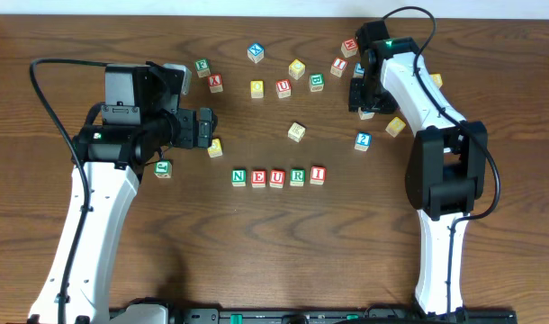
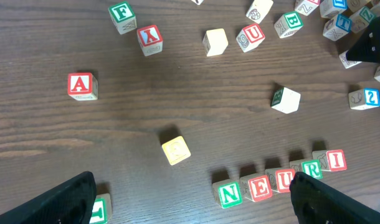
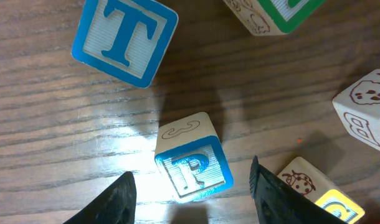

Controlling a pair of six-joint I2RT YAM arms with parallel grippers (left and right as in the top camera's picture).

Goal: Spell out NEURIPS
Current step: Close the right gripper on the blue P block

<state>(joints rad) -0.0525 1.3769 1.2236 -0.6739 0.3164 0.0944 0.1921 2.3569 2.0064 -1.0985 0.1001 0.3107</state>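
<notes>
- While your left gripper [image 1: 202, 127] hangs over the left part of the wooden table [image 1: 256, 261], its jaws stand wide apart with nothing between them.
- A green-lettered cube [image 1: 163, 168] lies near it, on the side closer to you.
- A yellow-faced cube [image 1: 215, 147] sits just beside the gripper's tip. Its letter is too faint to read, so you cannot tell whether it is the S.
- Farther back, a green F cube [image 2: 121, 14] and a red A cube [image 2: 82, 85] lie loose and apart.
- At mid-table five cubes stand side by side in one row: green N [image 1: 238, 176], red E [image 1: 258, 178], red U [image 1: 277, 177], green R [image 1: 297, 176], red I [image 1: 317, 175]. From overhead they read NEURI.
- Behind the row, a pale cube [image 1: 296, 131] lies alone and tilted.
- Right of the row and apart from it lies a blue-lettered cube [image 1: 362, 140]. Its character is a 2.
- At the far right, your right gripper [image 3: 193, 186] is down among a cluster of loose cubes.
- Its jaws stand partly apart and straddle the blue P cube [image 3: 193, 168]. Bare wood shows on both sides, so the cube is not grasped.
- The P cube rests on the table, well apart from the row.
- A blue T cube [image 3: 124, 37] lies near the P cube.
- A cube with a ladybird picture [image 3: 302, 183] sits just beside one finger.
</notes>
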